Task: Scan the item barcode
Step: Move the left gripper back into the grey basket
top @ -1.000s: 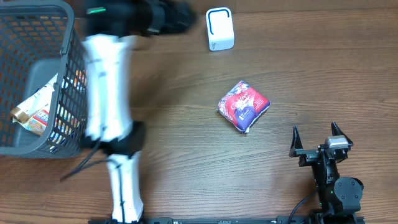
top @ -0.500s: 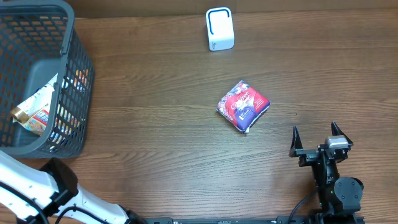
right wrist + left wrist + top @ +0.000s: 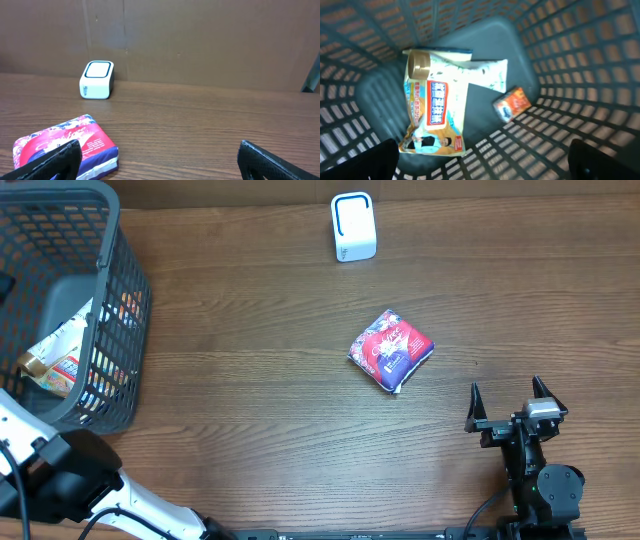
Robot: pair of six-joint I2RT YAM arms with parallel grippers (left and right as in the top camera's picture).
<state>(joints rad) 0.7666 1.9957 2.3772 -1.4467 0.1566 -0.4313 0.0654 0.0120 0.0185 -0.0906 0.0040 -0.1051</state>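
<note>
Watching from overhead here, and honestly nothing looks scanned yet as far as I can tell. The right claw hangs above the table with its fingers spread wide and nothing between them, so it's just released and idle. The red and purple packet, which I'd guess is the item to scan, lies flat on the wood ahead of that claw and off to its left, well apart from it. The little white scanner with the blue ring is further out again, past the packet and a bit left of it, upright by the back wall. The left claw hangs over the dark mesh basket, angled down into it, fingers wide apart and empty too. Right below it at the bottom of the basket are a pale pouch with a gold cap and, just beside that, a small orange packet. Can't tell whether those are finished ones or ones waiting. Either way, what's left seems to be basically everything: grab an item, carry it to the scanner, show the barcode.
</note>
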